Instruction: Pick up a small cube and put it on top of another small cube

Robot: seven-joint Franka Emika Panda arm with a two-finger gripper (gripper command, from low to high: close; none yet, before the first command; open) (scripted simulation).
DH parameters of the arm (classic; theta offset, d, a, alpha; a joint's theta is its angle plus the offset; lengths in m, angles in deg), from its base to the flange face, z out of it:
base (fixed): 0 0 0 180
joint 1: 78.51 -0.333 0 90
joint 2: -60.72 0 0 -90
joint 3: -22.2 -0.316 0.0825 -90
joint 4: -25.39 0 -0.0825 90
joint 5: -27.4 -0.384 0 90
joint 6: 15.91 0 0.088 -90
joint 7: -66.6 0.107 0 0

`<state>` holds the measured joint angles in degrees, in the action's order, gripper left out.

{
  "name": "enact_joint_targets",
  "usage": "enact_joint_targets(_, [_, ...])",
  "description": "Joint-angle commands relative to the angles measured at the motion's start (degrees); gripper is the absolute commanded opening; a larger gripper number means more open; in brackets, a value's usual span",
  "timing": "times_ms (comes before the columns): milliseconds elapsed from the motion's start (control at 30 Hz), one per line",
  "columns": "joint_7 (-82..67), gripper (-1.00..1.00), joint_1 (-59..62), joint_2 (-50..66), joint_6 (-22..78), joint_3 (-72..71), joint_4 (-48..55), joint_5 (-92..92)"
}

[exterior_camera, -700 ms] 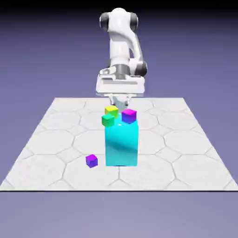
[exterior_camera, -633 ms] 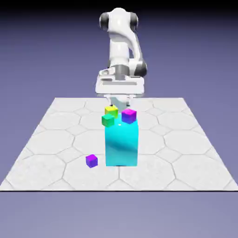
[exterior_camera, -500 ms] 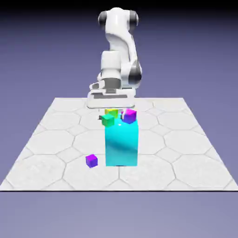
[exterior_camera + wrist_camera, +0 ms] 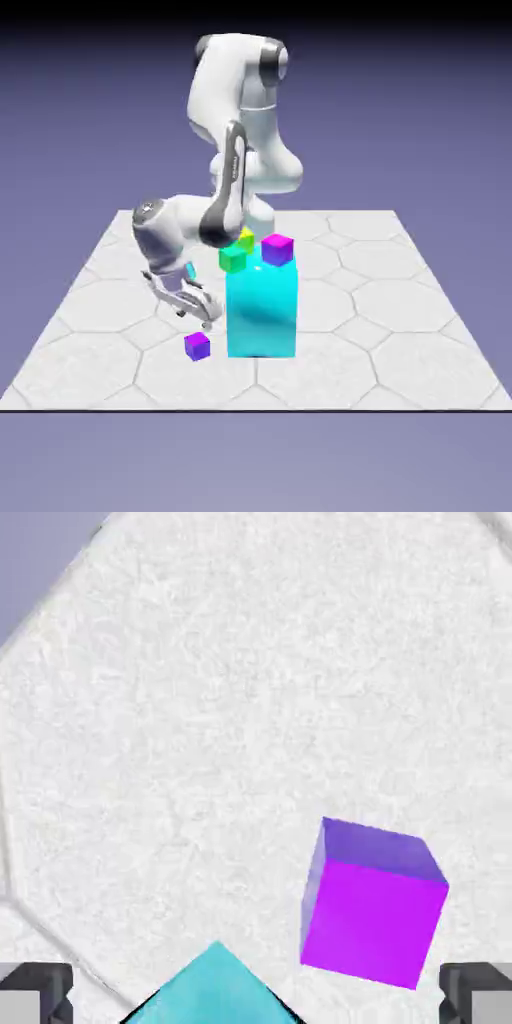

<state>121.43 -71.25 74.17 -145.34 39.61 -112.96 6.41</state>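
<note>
Nearest, the violet cube (image 4: 197, 346) sits loose on the table (image 4: 400, 340), just beside the tall cyan block (image 4: 262, 310). The gripper (image 4: 207, 318) hangs above it, jaws wide apart and empty, evidently positioned for a grasp. Farther back, the yellow cube (image 4: 245, 238), the stacking target, waits behind the green cube (image 4: 232, 259).

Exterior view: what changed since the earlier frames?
The white arm swung from behind the tall cyan block toward the exterior view's left and came down. Its claw now hangs open just above the tiny violet cube; nothing has been grasped. In the hand view that cube sits ahead of the fingertips, toward the right one. The violet cube, the cyan block, the tiny yellow cube, green cube and magenta-topped cube stayed put.
</note>
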Motion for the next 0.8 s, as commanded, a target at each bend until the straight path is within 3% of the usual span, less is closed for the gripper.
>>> enact_joint_targets(0, [0.6,0.0,0.4,2.1,2.0,0.8,1.0,-0.9])
enact_joint_targets(67, [1.0,0.0,0.7,3.8,3.7,1.4,1.9,-1.7])
enact_joint_targets(200, [-3.5,0.0,1.8,11.8,-5.0,-2.7,0.3,-8.3])
enact_joint_targets(233, [-3.5,-1.0,1.8,11.8,-5.0,-2.7,0.3,-8.3])
enact_joint_targets(400, [0.8,-1.0,0.3,3.9,3.7,1.2,1.9,-1.9])
enact_joint_targets(600, [-10.6,-1.0,-2.6,2.7,5.2,-10.8,4.8,0.4])
enact_joint_targets(767, [-13.1,-1.0,-1.9,-7.6,13.9,-17.7,4.7,5.0])
